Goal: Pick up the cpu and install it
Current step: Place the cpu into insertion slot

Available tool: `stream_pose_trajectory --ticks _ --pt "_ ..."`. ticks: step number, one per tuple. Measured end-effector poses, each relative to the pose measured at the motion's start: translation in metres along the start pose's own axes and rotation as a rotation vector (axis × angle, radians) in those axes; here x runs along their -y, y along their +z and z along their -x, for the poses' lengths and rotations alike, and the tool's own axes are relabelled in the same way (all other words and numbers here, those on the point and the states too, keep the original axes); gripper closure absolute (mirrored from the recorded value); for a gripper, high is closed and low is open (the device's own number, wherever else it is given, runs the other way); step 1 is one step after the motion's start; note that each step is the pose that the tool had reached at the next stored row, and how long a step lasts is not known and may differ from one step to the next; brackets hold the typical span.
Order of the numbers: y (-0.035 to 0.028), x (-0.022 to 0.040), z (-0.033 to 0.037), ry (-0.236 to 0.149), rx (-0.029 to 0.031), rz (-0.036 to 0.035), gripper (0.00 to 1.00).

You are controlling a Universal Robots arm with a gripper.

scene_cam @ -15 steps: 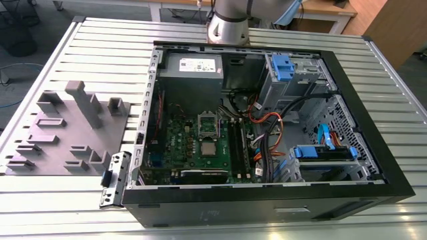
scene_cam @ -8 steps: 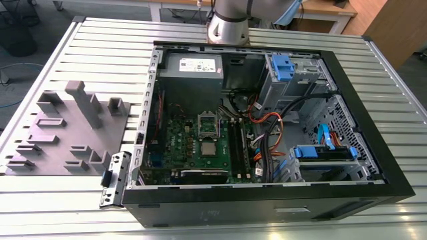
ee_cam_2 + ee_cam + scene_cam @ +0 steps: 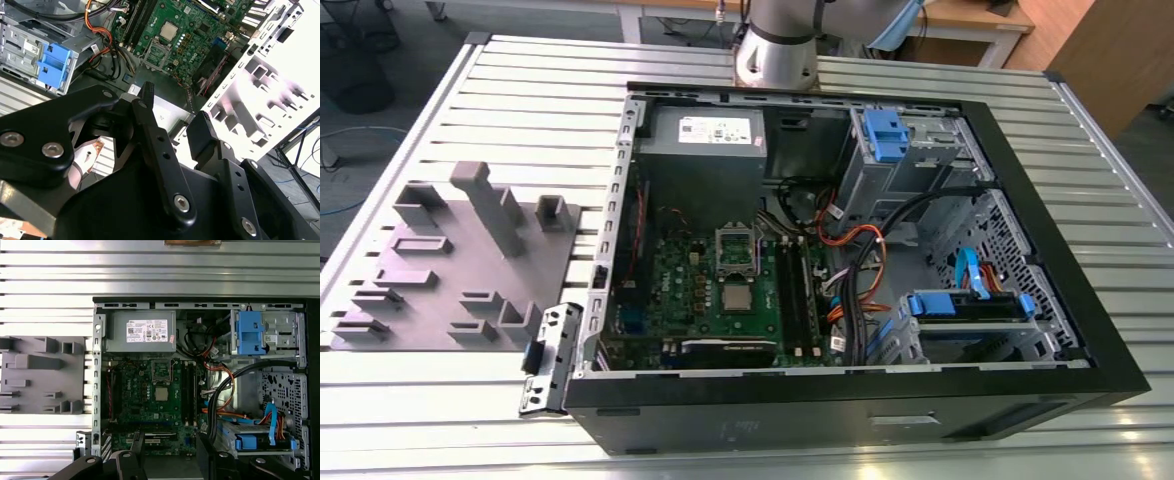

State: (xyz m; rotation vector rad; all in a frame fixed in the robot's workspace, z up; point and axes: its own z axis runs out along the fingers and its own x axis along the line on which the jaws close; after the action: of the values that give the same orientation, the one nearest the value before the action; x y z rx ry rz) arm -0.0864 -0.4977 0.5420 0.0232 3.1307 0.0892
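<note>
My gripper [image 3: 174, 107] hovers high above open case [image 3: 854, 405], pointing down, fingers spread, gripping nothing. Cpu [image 3: 161, 393] lies flat on motherboard [image 3: 132, 405], in socket [image 3: 161, 369].

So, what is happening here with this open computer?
A robot arm hangs over an open computer case on a slatted table. Its gripper is open and holds nothing. The cpu lies flat on the motherboard, in the socket, beside its open metal frame. The gripper is apart from the cpu, higher up, and the placing is already done.
</note>
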Motion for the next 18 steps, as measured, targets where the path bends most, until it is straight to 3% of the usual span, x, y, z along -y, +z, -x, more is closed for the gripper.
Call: stream_pose_trajectory --ticks 12,18 --pt "0.0071 0.0004 -0.0001 0.000 0.0000 0.0000 0.47" --pt "0.0077 0.0005 -0.0001 0.000 0.0000 0.0000 0.47"
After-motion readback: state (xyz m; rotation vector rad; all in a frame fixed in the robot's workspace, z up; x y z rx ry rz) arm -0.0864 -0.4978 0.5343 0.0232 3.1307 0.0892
